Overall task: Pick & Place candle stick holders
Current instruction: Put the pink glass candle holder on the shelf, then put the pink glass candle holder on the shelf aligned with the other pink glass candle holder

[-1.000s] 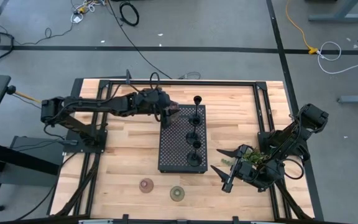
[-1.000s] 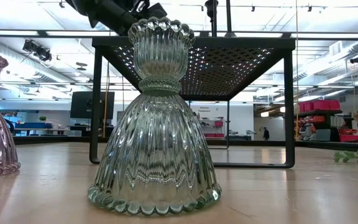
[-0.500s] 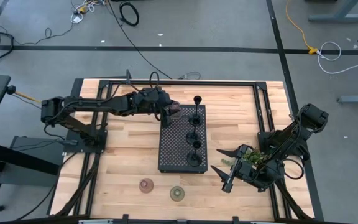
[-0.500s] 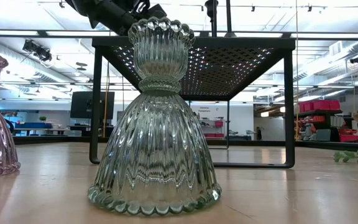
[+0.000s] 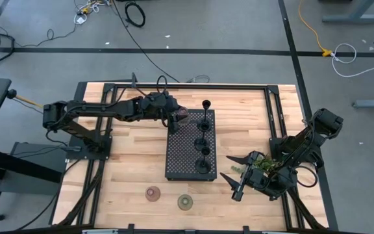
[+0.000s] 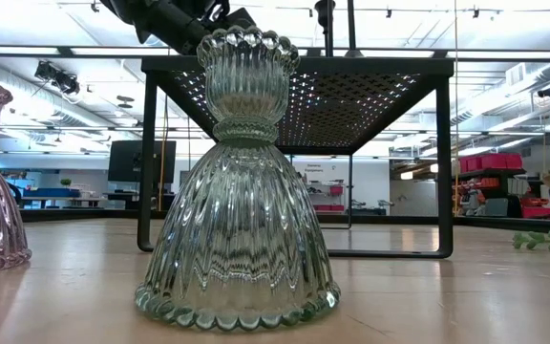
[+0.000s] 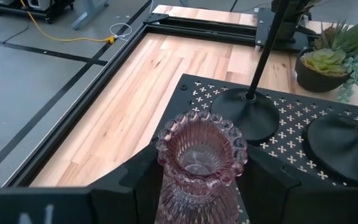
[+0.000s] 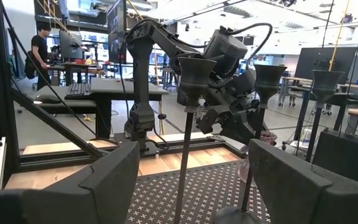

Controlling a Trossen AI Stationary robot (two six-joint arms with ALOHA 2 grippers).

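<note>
My left gripper reaches over the far left corner of the black perforated tray and is part open around a pinkish ribbed glass holder. Several black stemmed holders stand by their round bases in a row on the tray's right side. A second pinkish glass holder and a green one stand on the table near its front edge. The green one fills the low view. My right gripper is open and empty, right of the tray, level with its near end. My left gripper has loosened from the pinkish glass holder, its ribbed body below the beaded rim still between the two fingers. The fingers come slanting down from the table's left side. The holder stands upright over the tray's corner; whether its base rests on the tray is hidden.
The tray stands raised on thin legs. A small potted green plant sits by my right arm. A black frame runs around the wooden table. Bare wood lies left of the tray and along the front.
</note>
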